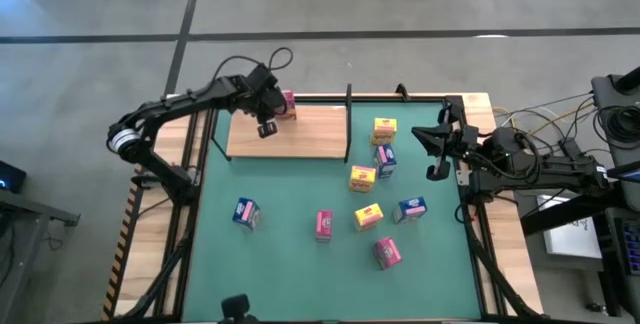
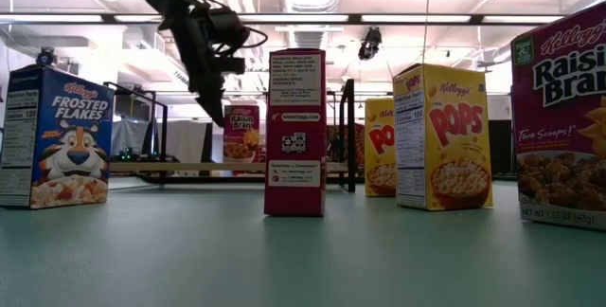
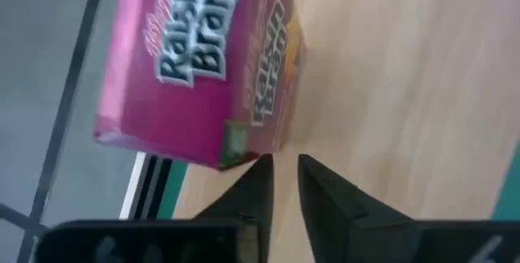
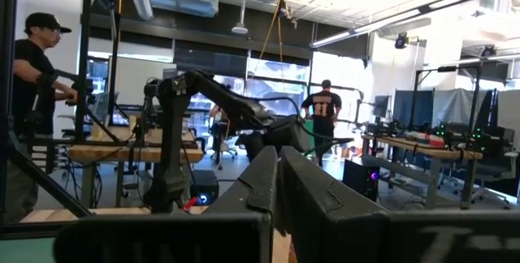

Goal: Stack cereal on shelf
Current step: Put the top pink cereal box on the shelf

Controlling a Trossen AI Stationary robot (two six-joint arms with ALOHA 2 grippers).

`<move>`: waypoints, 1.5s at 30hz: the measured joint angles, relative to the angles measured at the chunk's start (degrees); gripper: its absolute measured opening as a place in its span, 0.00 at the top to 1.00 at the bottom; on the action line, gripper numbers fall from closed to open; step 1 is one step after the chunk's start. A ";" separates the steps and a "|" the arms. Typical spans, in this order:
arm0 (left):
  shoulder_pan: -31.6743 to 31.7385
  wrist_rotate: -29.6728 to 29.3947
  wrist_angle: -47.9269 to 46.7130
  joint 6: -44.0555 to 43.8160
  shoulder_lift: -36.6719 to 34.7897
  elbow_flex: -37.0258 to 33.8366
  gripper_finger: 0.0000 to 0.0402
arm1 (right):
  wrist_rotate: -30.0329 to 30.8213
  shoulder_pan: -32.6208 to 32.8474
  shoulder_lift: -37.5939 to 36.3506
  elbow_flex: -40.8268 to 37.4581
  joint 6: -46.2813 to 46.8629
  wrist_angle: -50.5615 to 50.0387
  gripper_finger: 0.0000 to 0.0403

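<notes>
The shelf (image 1: 300, 136) is a light-wood panel with thin black frame posts, lying at the far edge of the green table mat (image 1: 290, 254).

Left gripper (image 1: 267, 127): positioned above the far left part of the shelf, just beside a pink Raisin Bran box (image 1: 288, 104). In the left wrist view the two fingers (image 3: 252, 198) stand with only a narrow gap between them, nearly closed, and hold nothing; the Raisin Bran box (image 3: 203, 60) rests on the wood just beyond the fingertips, near the middle of the shelf's far edge.

Right gripper (image 1: 437, 154): positioned above the mat off the right end of the shelf. Its fingers (image 4: 268, 182) are pressed together and hold nothing.

Cereal off the shelf, all on the mat:
- Just right of the shelf: a yellow Pops box (image 1: 385, 128), with a blue box (image 1: 386, 160) nearer than it.
- Near the shelf's near right corner: a yellow box (image 1: 362, 177).
- Well in front of the shelf: a blue Frosted Flakes box (image 1: 246, 212), a pink box (image 1: 324, 225), a yellow box (image 1: 368, 216), a blue box (image 1: 411, 209) and a pink box (image 1: 388, 253).

In the right wrist view, people stand in the room beyond the table.
</notes>
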 joint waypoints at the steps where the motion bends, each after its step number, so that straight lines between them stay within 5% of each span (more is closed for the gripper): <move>1: 0.23 0.02 0.71 -0.03 0.04 -0.34 0.95 | -0.02 0.00 0.00 0.00 0.00 -0.02 0.97; 20: 0.66 0.71 2.23 -3.53 -0.31 -0.32 1.00 | -0.02 0.00 0.02 0.00 -0.09 -0.04 0.97; 28: -3.12 15.55 4.28 -4.14 -2.39 -0.94 1.00 | -0.02 0.00 0.02 0.00 0.15 -0.09 0.97; 38: -3.60 4.91 25.55 -3.85 -1.14 -8.17 1.00 | -0.02 0.00 0.02 0.00 0.81 -0.07 0.97; 45: -3.56 0.37 28.67 -4.83 -1.14 -8.60 1.00 | -0.02 0.01 0.02 0.00 0.94 -0.07 0.97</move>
